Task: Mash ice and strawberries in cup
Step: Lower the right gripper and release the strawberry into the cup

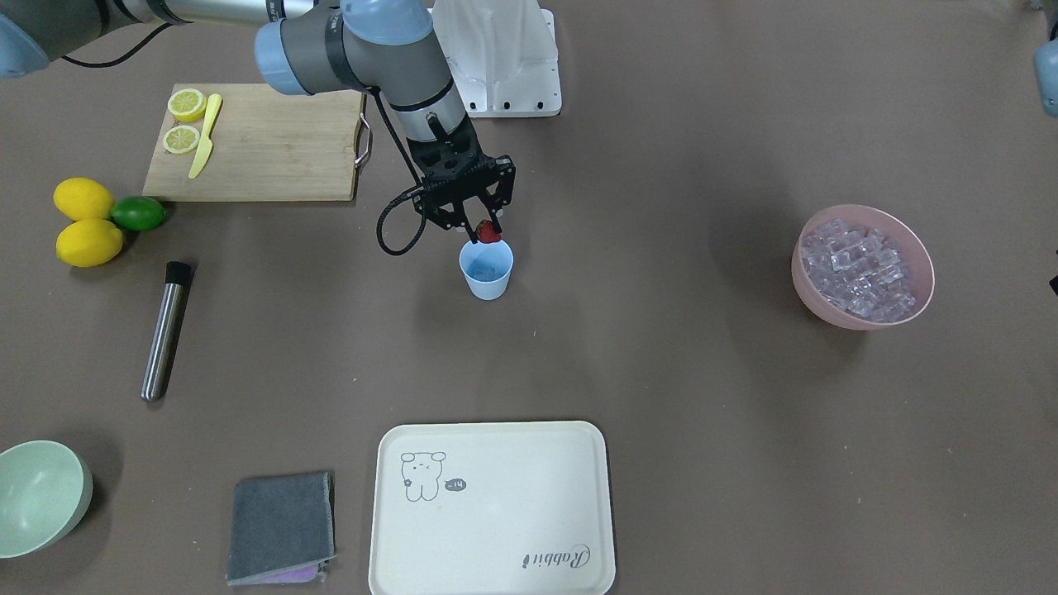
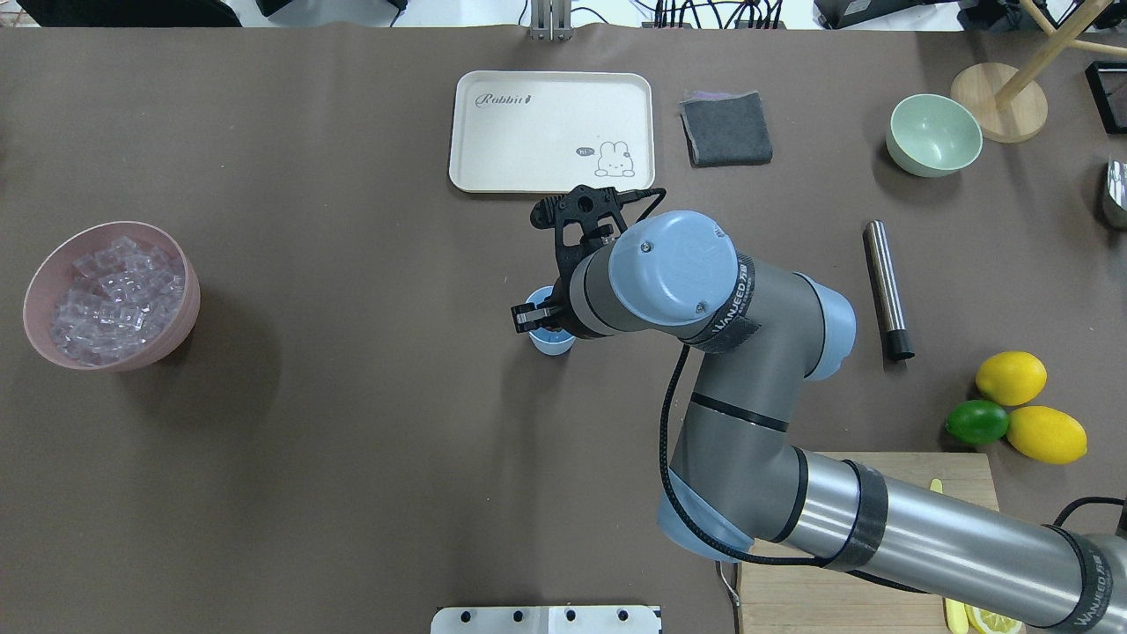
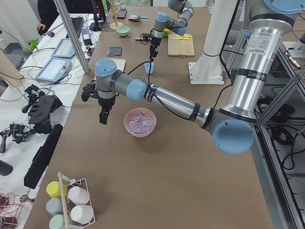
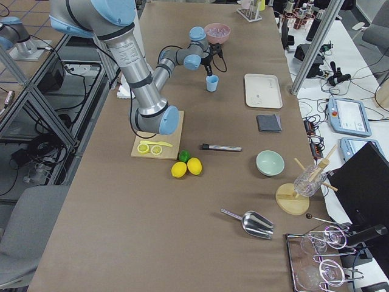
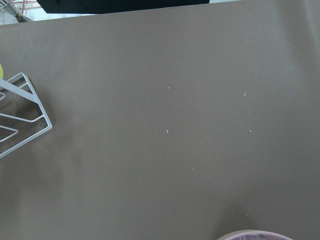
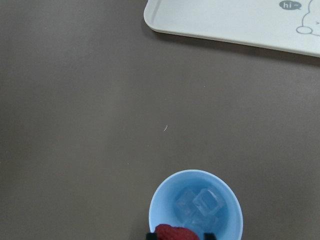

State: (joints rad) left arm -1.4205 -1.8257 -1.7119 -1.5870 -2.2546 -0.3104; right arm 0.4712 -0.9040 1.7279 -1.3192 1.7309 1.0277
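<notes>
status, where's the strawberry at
Right hand shut on strawberry, just above cup. Ice already in cup. Left hand beside pink bowl, state unclear. Nothing blocking the drop.

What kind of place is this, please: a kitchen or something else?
Probably a robotics lab, not a kitchen: the left arm and right arm stand at a brown table, and teach pendants lie on a side desk.

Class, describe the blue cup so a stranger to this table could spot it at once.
Start at the cream rabbit tray. Inward from it, mid-table, stands the cup, under the right gripper holding a strawberry. It is small, light blue and tapered, unlike the wide pink bowl and green bowl.
</notes>
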